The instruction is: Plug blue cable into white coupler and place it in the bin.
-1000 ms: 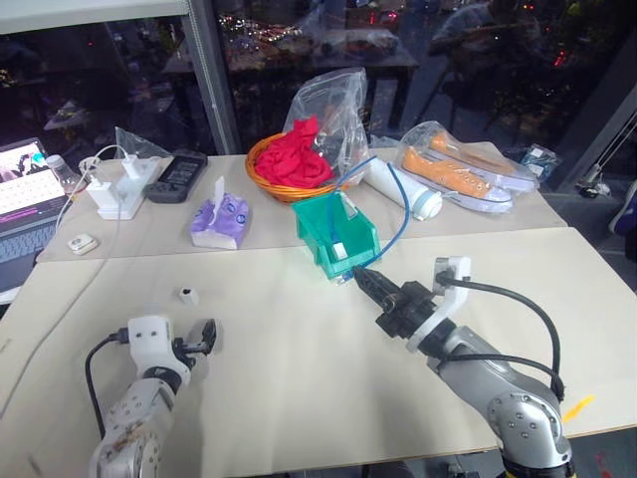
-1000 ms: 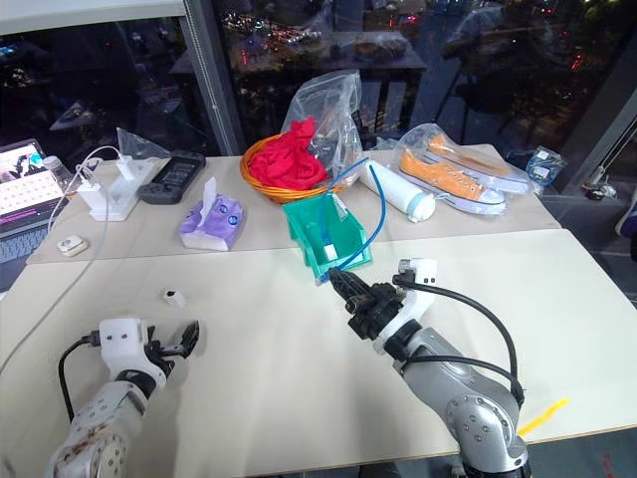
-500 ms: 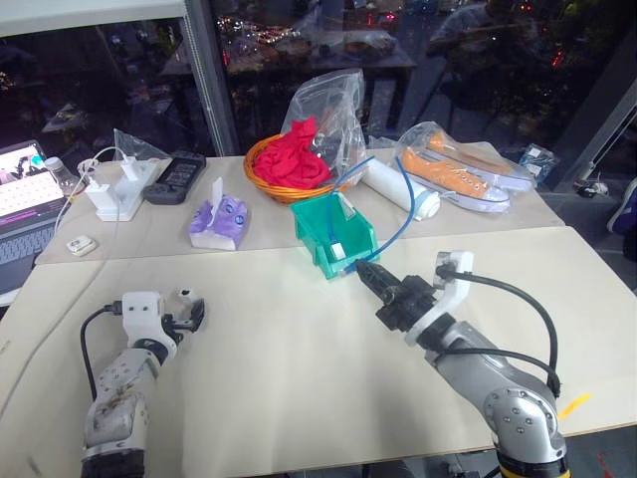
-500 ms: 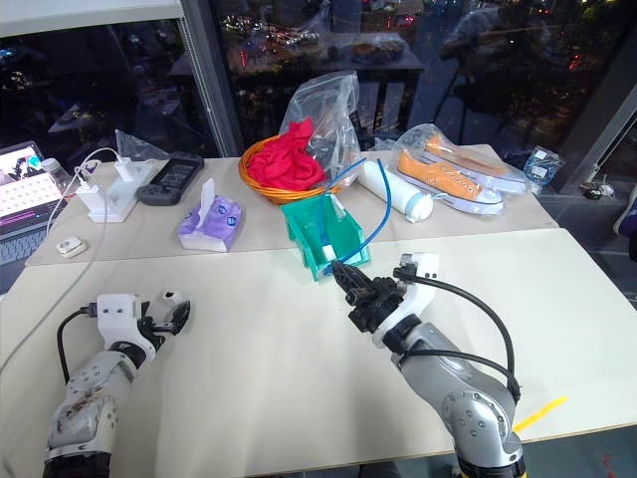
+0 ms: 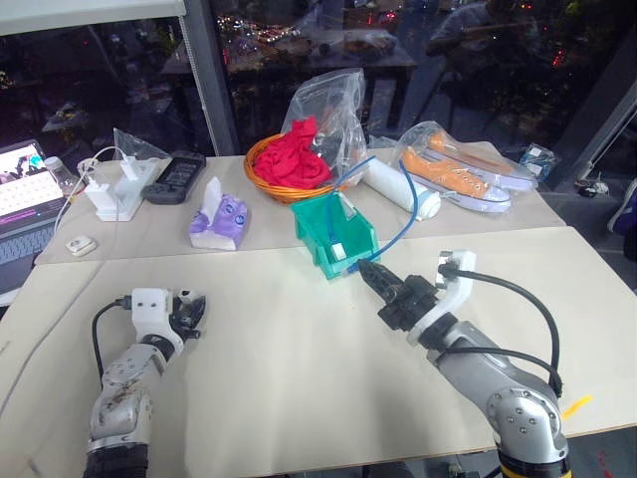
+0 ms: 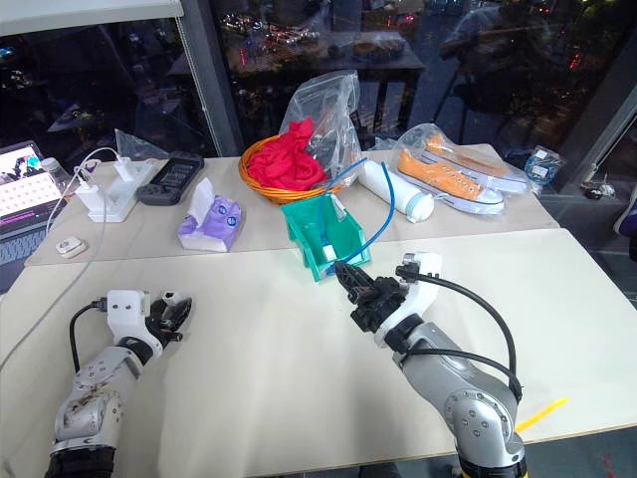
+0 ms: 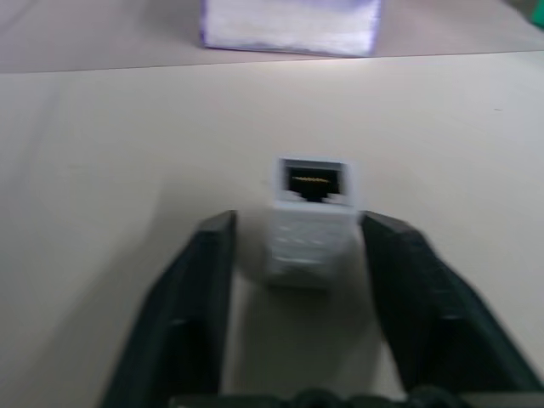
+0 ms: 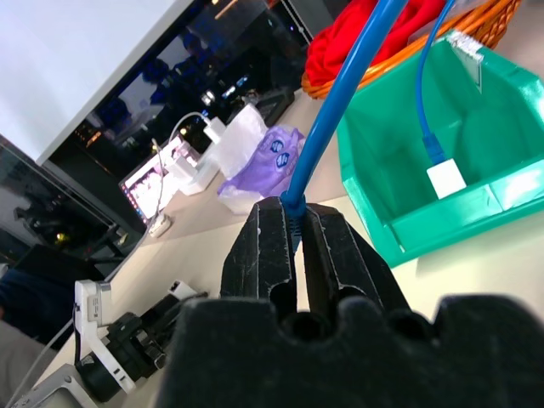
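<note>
The white coupler lies on the beige table with its socket in view of my left gripper's camera. That gripper's fingers stand close on either side of it; one touches its side and a thin gap shows at the other. In the left eye view the left gripper is low at the table's left. My right gripper is shut on the blue cable just in front of the teal bin. The cable arcs up and back down into the bin, where a pale plug rests.
Behind the bin stand an orange basket of red cloth, a purple tissue pack, a white tube and bagged orange shoes. A charger block, a black device and a laptop sit at the far left.
My left gripper has moved forward up to the coupler and its jaws have narrowed around it. The right gripper holds the cable in the same place.
</note>
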Controlling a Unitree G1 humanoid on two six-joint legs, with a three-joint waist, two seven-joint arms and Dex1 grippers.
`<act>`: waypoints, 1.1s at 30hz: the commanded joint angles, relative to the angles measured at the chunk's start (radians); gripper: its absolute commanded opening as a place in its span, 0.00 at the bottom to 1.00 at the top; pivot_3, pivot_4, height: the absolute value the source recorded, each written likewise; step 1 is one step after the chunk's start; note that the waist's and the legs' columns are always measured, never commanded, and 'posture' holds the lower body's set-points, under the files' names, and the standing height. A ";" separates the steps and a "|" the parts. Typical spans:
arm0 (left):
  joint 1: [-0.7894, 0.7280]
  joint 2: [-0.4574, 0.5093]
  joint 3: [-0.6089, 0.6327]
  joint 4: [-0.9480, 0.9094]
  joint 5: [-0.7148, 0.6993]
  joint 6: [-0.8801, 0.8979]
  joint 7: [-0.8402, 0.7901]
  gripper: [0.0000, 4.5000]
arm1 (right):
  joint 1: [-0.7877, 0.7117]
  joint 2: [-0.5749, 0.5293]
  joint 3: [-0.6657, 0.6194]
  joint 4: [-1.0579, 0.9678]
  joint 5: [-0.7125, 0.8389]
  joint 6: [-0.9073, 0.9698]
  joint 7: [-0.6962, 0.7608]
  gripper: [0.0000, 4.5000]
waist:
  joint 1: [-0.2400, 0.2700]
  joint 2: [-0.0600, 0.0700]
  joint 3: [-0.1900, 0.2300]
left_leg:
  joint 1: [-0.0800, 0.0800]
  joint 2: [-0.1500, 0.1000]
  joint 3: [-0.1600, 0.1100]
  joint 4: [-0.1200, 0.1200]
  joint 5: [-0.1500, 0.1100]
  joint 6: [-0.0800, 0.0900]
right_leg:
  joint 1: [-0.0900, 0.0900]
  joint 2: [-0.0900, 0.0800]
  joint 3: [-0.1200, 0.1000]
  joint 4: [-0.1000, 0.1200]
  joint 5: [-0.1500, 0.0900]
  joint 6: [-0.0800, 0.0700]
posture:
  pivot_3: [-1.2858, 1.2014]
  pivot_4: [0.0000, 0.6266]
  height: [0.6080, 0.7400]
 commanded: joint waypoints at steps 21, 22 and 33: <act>0.012 -0.024 -0.015 -0.020 -0.021 0.006 -0.011 0.14 | -0.029 0.001 -0.001 -0.011 -0.006 0.027 0.013 0.00 | 0.001 0.000 0.000 | 0.000 0.000 0.000 0.000 0.000 0.000 | 0.000 0.000 0.000 0.000 0.000 0.000 | 0.52 0.24 0.94; 0.013 -0.023 -0.018 -0.021 -0.018 0.004 -0.014 0.14 | -0.029 0.001 -0.001 -0.011 -0.007 0.027 0.013 0.00 | 0.001 0.000 0.000 | 0.000 0.000 0.000 0.000 0.000 0.000 | 0.000 0.000 0.000 0.000 0.000 0.000 | 0.52 0.24 0.94; -0.011 0.023 -0.200 -0.231 -0.079 -0.001 -0.245 0.14 | -0.029 -0.007 0.007 -0.026 -0.063 0.027 0.008 0.00 | -0.002 -0.001 0.000 | -0.003 0.000 0.000 0.000 0.000 0.000 | -0.002 0.000 0.000 0.000 0.000 0.000 | 0.52 0.24 0.94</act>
